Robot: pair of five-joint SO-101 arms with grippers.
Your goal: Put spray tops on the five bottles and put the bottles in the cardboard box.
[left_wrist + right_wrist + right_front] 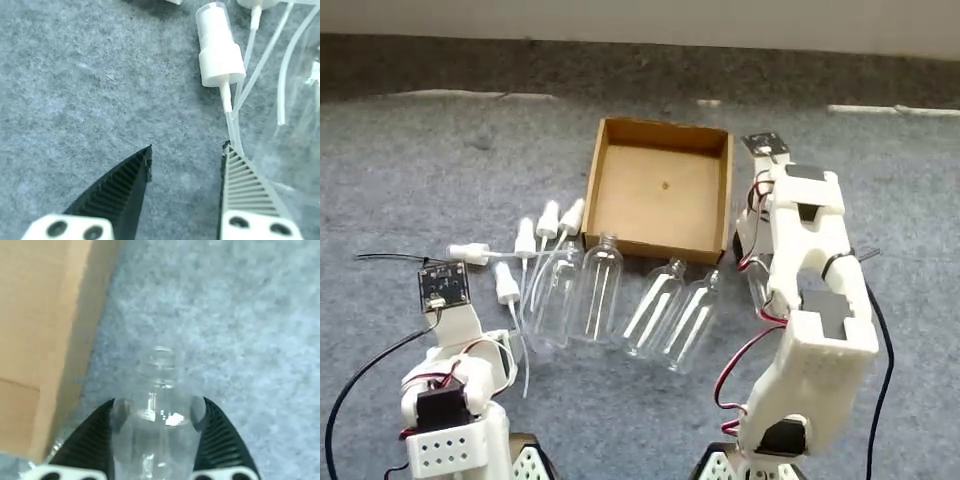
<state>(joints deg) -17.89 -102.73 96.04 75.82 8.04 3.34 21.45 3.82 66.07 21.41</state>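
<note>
Left gripper (186, 149), jaws spread over the carpet just short of a white spray top (220, 50) whose dip tube crosses others and may drag them along; right gripper (157, 401) closing over an uncapped clear bottle (160, 365) beside the cardboard box (40, 315), where the slick shoulder could slip free.

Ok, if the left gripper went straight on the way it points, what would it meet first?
Probably the dip tube of the white spray top, which runs right up to the grey fingertip of the open left gripper; the top's body lies just beyond. Between the fingers is bare carpet. Depth is unclear.
</note>
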